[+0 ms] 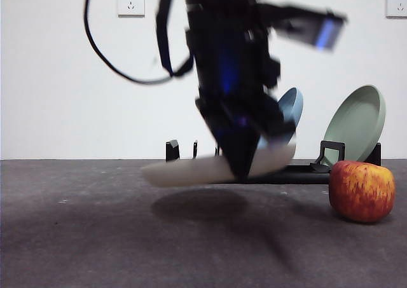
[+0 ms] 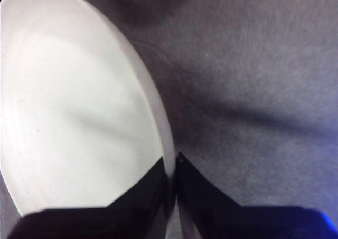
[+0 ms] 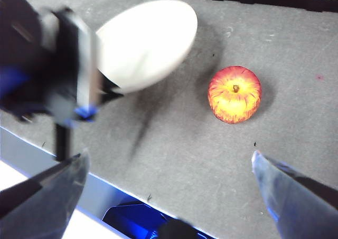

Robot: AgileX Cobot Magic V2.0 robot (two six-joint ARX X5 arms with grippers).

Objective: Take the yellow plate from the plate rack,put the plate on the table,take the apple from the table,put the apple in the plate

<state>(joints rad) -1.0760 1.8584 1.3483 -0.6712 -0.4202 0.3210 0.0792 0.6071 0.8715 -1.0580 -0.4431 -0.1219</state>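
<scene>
Left pincer [image 1: 245, 167] clamps the rim of the yellow plate [image 1: 191, 171], which we see held nearly flat just above the tabletop [image 1: 95, 237], its shadow beneath. Behind it stands the plate rack [image 1: 299, 172], carrying a blue plate [image 1: 291, 107] and a sage-green plate [image 1: 356, 123]. We find the apple [image 1: 362, 191] resting on the tabletop, near the rack. Right pincer [image 3: 169, 197] hangs off to the side of the apple, jaws wide apart.

Cream yellow plate [image 1: 191, 171], red apple [image 1: 361, 191] streaked yellow-orange, dark grey speckled table [image 1: 95, 237]
</scene>
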